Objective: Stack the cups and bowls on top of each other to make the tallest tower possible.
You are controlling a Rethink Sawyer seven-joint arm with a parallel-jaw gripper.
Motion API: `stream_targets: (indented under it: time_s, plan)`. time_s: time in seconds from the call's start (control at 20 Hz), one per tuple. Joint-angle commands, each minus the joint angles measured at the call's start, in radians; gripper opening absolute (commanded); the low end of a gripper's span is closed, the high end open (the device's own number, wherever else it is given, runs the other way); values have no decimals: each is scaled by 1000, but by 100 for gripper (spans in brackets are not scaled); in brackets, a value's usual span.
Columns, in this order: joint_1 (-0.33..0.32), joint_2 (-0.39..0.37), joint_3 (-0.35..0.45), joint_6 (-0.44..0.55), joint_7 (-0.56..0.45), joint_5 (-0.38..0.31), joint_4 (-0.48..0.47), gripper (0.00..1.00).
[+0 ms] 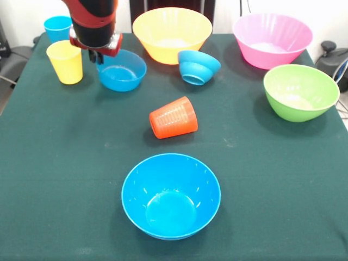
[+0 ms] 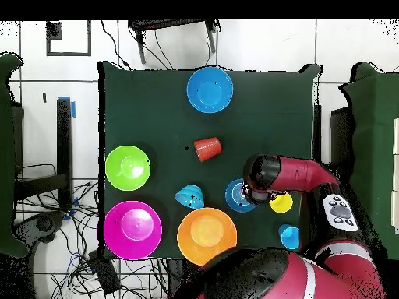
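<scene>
The cups and bowls all stand apart on the dark green table (image 1: 54, 179); none rests on another.

In the front view, the sky-blue cup (image 1: 57, 27) stands upright at the far left corner, and the yellow cup (image 1: 66, 61) stands upright just in front of it. The orange-red ribbed cup (image 1: 173, 118) lies on its side near the table's middle. A small blue bowl (image 1: 122, 70) sits upright just right of the yellow cup. Another small blue bowl (image 1: 198, 67) lies tipped, its mouth turned up and away from the camera, just in front of the large yellow-orange bowl (image 1: 172, 33). The pink bowl (image 1: 272, 39) sits at the far right, the green bowl (image 1: 300, 91) in front of it. The medium blue bowl (image 1: 171, 195) sits upright nearest the camera. The gripper (image 1: 97, 54) hangs over the left rim of the upright small blue bowl, beside the yellow cup; its jaws are closed.

In the overhead view, the arm (image 2: 300, 173) reaches across above the yellow cup (image 2: 281, 204), its end over the small blue bowl (image 2: 236, 196). The orange-red cup (image 2: 207, 148) lies between that bowl and the medium blue bowl (image 2: 210, 89).
</scene>
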Motion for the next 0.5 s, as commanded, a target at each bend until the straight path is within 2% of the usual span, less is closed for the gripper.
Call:
stream_targets:
  time_s: [0.05,0.5]
  plan:
    - [2,-50,131,113,-171,16,-59,0]
    - [-9,-23,152,128,-165,5,-90,0]
